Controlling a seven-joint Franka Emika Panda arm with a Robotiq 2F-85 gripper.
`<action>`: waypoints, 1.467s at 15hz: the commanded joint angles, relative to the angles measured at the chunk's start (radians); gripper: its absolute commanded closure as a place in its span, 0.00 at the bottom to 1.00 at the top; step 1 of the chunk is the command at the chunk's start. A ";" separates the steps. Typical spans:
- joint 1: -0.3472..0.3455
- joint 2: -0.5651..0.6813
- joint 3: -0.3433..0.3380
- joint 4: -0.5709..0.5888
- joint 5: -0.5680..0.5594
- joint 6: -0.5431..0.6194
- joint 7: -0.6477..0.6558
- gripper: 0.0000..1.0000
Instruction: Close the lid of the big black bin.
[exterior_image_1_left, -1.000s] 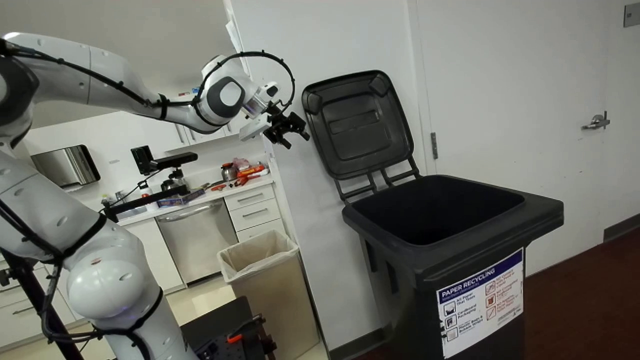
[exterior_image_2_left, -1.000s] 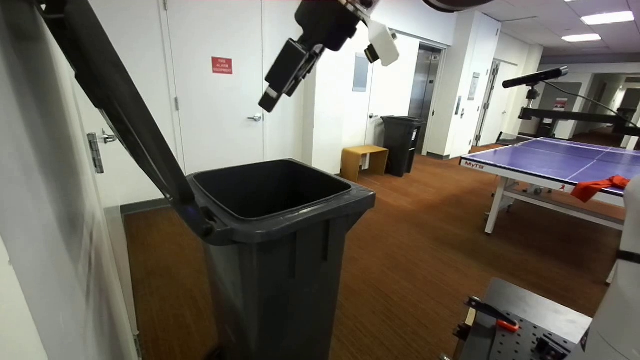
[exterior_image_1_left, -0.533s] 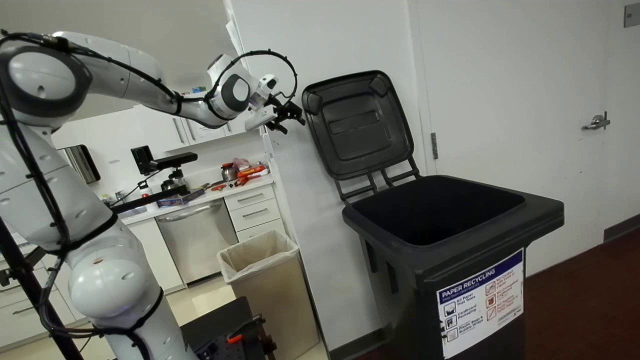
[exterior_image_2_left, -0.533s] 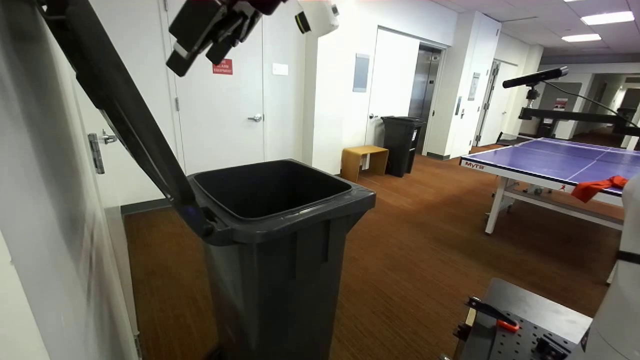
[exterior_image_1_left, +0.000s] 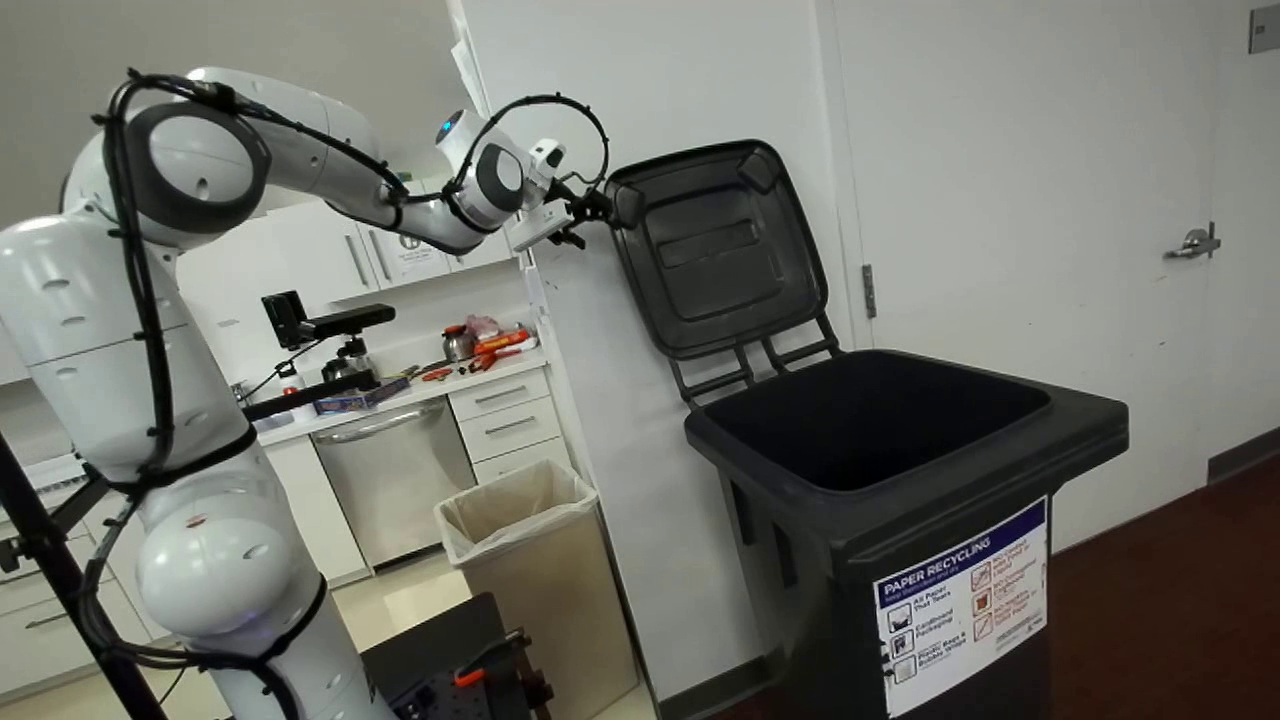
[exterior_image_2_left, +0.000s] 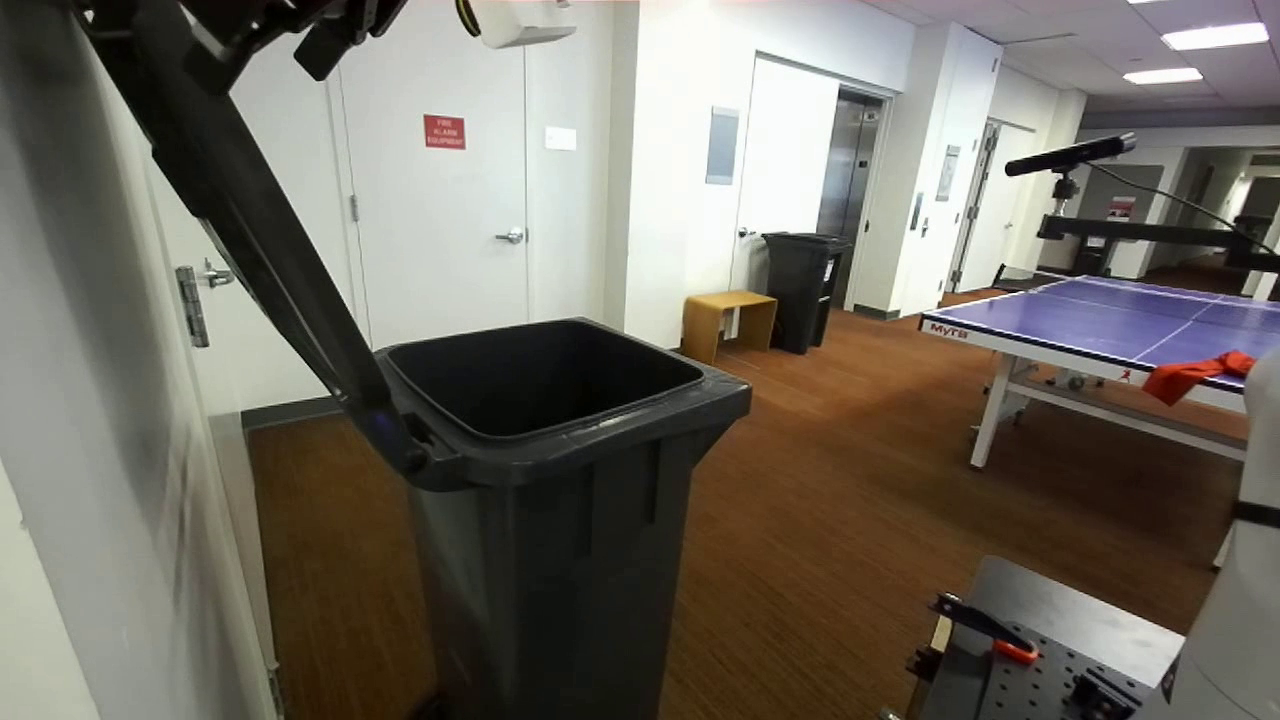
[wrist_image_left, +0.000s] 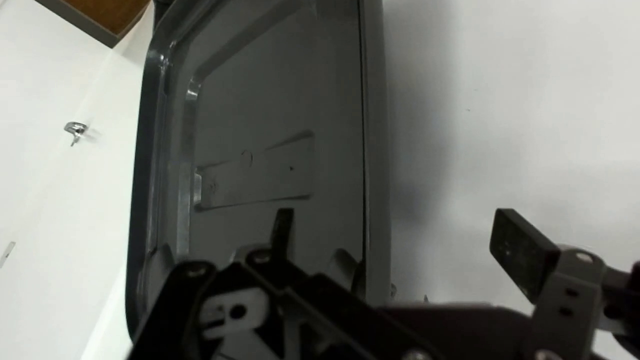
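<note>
jaws spread, nearer lid (exterior_image_1_left: 716, 262), lid unmoved

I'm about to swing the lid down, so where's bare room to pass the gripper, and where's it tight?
Open air: above the big black bin, between the raised lid and front rim; also past that rim, over carpet, toward the ping-pong table. Crowded: the lid's upper corner, by the gripper; the gap between lid and wall looks narrow.
</note>
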 joint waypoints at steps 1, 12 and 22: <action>0.006 0.088 0.010 0.089 -0.062 0.031 0.043 0.00; 0.036 0.192 -0.016 0.214 -0.364 0.053 0.292 0.39; 0.032 0.126 -0.030 0.169 -0.431 0.049 0.448 0.95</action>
